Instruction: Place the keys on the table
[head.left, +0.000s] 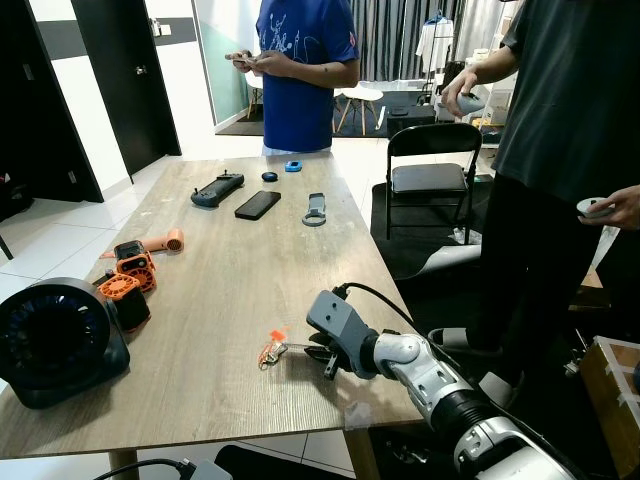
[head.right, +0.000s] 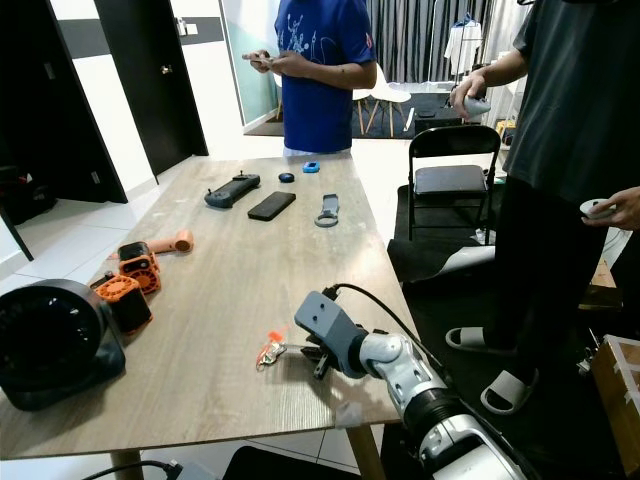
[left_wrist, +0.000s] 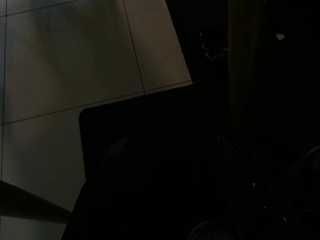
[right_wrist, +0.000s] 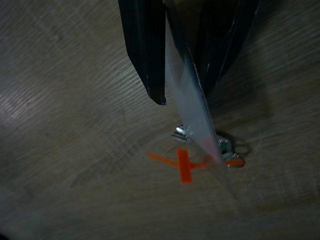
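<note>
keys (head.left: 271, 351) on table (head.left: 230, 270) — right gripper (head.left: 322, 357) beside.

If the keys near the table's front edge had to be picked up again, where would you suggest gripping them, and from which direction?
The keys lie flat on the table, so a side approach has little to catch except the upright clear plastic tag. I would probably bring the right end effector down from above and pinch the bunched metal part, rather than the thin orange tag, which looks likely to slip.

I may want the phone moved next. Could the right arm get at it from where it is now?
Probably not without stepping forward: the right gripper is at the keys near the table's near edge, while the phone lies far across it. Nothing blocks the way.
</note>
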